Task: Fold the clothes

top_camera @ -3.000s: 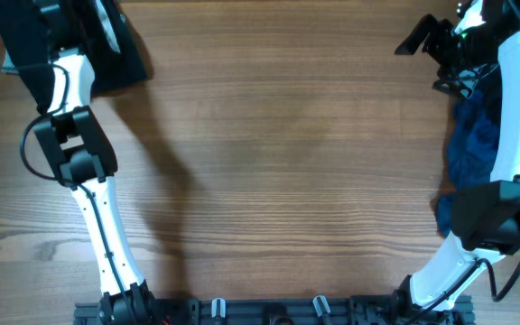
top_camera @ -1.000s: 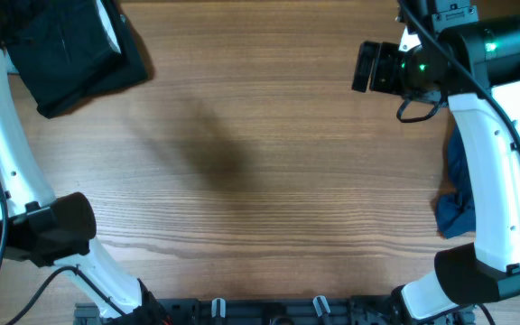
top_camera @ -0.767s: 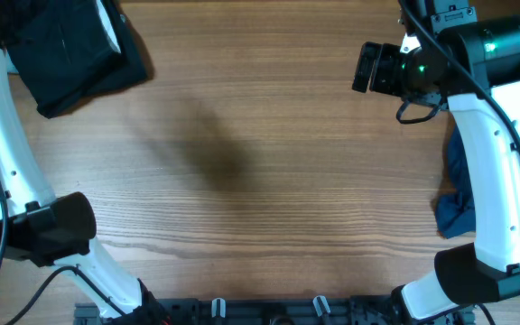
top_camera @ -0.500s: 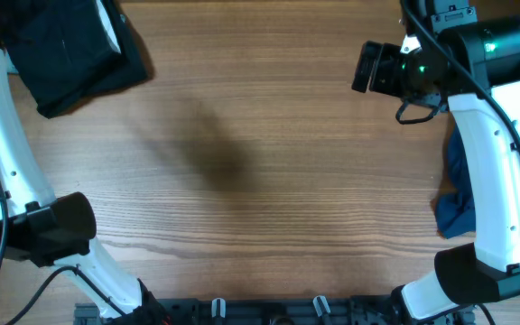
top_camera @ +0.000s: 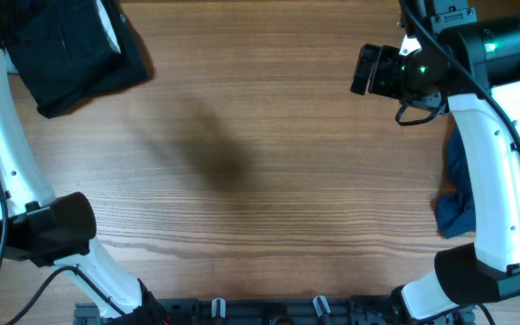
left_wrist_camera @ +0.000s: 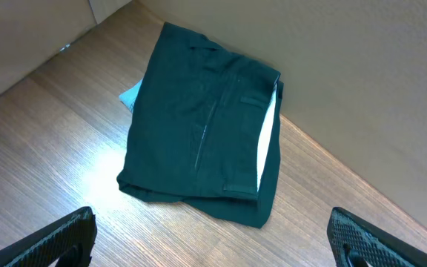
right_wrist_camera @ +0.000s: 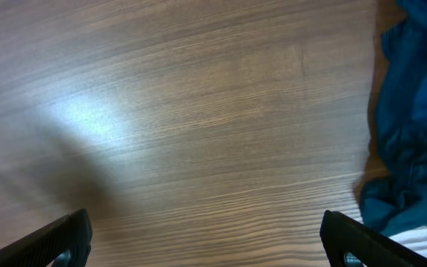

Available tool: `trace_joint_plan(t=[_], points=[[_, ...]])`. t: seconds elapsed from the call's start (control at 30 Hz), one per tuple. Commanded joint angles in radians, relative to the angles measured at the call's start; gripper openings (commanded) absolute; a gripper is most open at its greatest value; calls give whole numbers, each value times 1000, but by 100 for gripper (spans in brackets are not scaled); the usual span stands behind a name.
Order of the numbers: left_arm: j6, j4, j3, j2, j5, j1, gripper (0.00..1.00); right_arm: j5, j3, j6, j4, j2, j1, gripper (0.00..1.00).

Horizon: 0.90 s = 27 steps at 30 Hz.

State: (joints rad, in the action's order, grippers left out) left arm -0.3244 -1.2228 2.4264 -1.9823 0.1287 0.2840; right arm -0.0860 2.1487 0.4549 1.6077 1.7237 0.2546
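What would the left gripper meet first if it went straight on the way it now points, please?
Probably the folded dark green garment, lying centred ahead of the open left gripper; depth is unclear, so the wooden table before it could come first.

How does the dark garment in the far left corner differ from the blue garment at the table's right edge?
The dark garment is folded into a flat, roughly rectangular packet; the blue garment is a crumpled heap. The dark garment is very dark green; the blue garment is mid blue. Overhead, the right arm hides part of the blue garment, while the dark garment lies mostly uncovered. Both rest on the wooden table.
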Motion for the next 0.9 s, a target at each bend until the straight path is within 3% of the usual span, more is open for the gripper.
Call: trace_joint_plan(t=[0.0,0.5,0.63,0.77,0.87], points=[[2,6,-5,0,-9,0,100,-24,-4,-112,-6,-22,0,100],[2,5,-5,0,-9,0,100,-32,-4,-135,-1,-23,0,100],[2,5,-5,0,-9,0,100,-92,-4,-2,-16,-84,-22,100],[2,5,-5,0,-9,0,100,-208,-4,-23,-84,-196,-23,100],[2,5,-5,0,-9,0,100,-282,-4,-160,-172,-306,-23,100]])
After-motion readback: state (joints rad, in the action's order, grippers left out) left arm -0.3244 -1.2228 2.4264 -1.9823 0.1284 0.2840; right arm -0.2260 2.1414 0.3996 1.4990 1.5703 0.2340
